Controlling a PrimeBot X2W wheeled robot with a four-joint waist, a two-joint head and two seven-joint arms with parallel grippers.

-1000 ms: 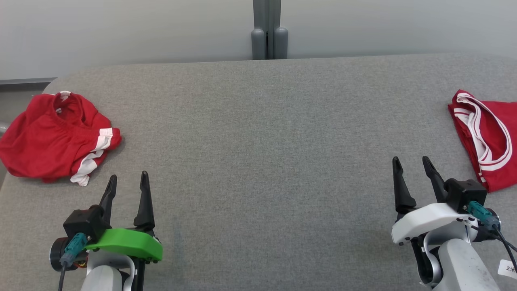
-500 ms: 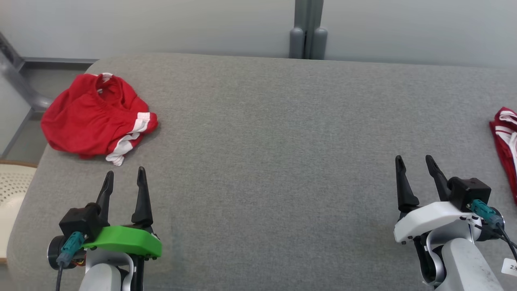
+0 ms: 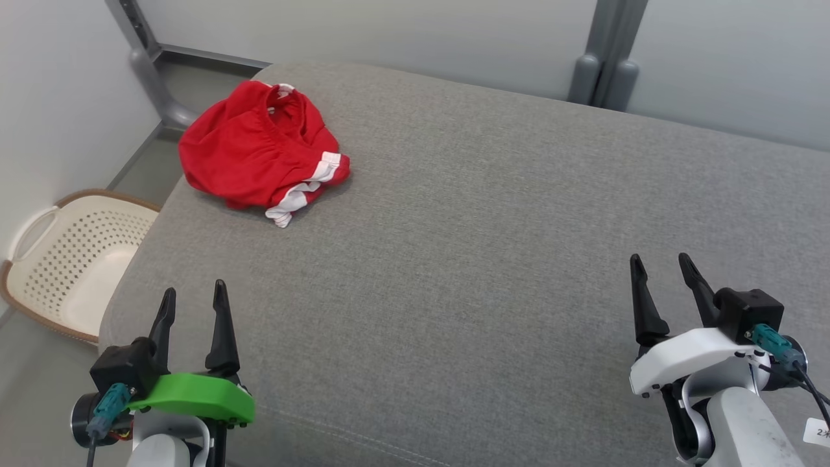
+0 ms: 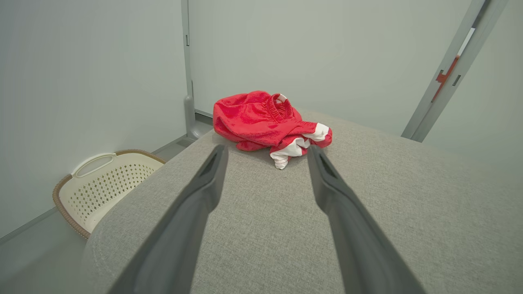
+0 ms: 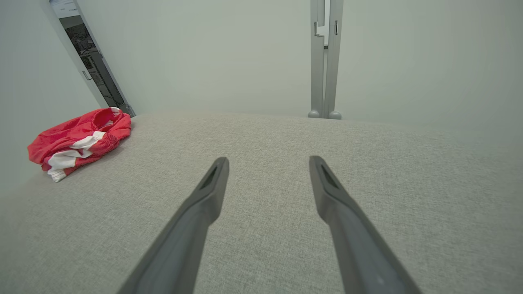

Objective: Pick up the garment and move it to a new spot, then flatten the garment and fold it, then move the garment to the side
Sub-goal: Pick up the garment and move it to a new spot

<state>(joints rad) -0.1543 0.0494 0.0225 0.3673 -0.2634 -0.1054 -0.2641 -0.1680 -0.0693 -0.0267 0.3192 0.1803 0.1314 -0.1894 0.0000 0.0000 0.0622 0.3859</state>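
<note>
A bare robot test cell.
Plain pale walls [image 3: 58, 97] and grey metal posts [image 3: 609, 65] at one o'clock closed in a grey fabric-covered tabletop [image 3: 486, 259]; a perforated cream laundry basket [image 3: 84, 240] sat on the floor [image 3: 39, 402] at nine o'clock.

Open grey surface [image 3: 486, 227] between left hand [image 3: 194, 288] and red garment [image 3: 259, 152]; basket [image 3: 78, 253] beyond the edge.

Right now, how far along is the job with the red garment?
Done: nothing yet; the red garment lies bunched near the far left corner of the grey surface. In hand: nothing held; the left end effector and right end effector are both open and empty, well short of it. Left to do: pick it up, move it, flatten, fold, set aside.
</note>
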